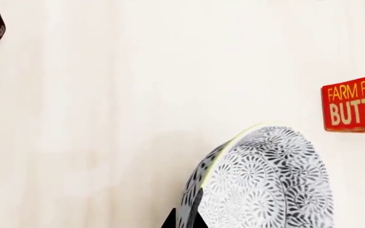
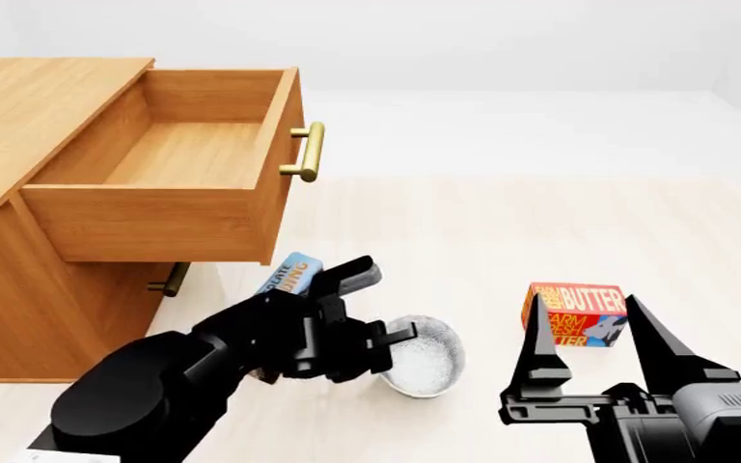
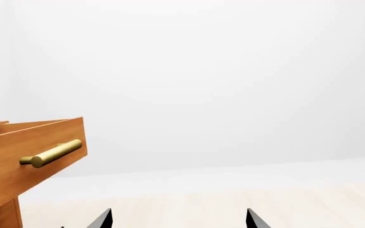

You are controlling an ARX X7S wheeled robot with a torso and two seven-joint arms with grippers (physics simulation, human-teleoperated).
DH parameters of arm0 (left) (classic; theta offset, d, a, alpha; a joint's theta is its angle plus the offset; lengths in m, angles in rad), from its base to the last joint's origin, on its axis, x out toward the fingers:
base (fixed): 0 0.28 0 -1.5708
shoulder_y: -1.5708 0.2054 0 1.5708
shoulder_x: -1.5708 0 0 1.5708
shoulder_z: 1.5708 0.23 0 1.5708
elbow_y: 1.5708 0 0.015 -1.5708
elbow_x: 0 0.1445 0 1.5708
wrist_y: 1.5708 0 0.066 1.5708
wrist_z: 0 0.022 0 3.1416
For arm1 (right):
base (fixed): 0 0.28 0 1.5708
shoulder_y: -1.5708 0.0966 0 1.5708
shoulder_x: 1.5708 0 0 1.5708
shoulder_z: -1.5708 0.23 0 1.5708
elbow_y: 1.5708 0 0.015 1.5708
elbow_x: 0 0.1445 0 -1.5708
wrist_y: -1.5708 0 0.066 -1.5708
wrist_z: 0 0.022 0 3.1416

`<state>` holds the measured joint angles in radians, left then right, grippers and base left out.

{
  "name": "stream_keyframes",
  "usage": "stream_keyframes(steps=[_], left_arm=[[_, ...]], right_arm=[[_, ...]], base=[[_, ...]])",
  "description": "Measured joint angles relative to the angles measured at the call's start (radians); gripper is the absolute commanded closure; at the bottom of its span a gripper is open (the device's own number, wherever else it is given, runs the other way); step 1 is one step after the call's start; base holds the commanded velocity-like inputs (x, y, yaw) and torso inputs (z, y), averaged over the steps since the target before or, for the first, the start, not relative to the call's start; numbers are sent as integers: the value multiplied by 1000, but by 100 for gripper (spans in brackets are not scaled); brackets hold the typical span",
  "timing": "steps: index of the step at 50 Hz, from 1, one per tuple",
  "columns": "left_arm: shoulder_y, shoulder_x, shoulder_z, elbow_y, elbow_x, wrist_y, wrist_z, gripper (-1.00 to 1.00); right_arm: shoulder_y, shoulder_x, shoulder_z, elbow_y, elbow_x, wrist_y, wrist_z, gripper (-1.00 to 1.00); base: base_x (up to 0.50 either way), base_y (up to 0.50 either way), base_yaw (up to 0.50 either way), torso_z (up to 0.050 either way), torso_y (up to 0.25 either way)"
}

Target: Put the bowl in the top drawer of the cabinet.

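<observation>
Left pincer (image 2: 390,349) grips bowl (image 2: 425,359); top drawer (image 2: 165,154) open.

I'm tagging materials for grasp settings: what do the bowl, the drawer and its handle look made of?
Bowl: likely glazed ceramic, white with fine grey floral print. Drawer: wood, matte orange-brown, visible grain. Handle: brass-like metal bar, yellow with a soft sheen. All simulator renders, so judged by look only.

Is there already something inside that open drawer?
No, the head view shows the top drawer pulled out with only bare wood inside; the bowl is down by the left fingers.
</observation>
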<state>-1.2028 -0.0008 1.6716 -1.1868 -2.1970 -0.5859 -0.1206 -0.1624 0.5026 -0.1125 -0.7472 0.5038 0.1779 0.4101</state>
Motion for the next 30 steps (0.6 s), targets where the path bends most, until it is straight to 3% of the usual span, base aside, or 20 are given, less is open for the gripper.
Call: stream_keyframes(steps=[30], left_arm=[[-149, 0, -17, 91, 63, -7, -2, 100]], right_arm=[[-7, 17, -13, -64, -6, 21, 25, -100]], base=[[0, 0, 0, 0, 0]])
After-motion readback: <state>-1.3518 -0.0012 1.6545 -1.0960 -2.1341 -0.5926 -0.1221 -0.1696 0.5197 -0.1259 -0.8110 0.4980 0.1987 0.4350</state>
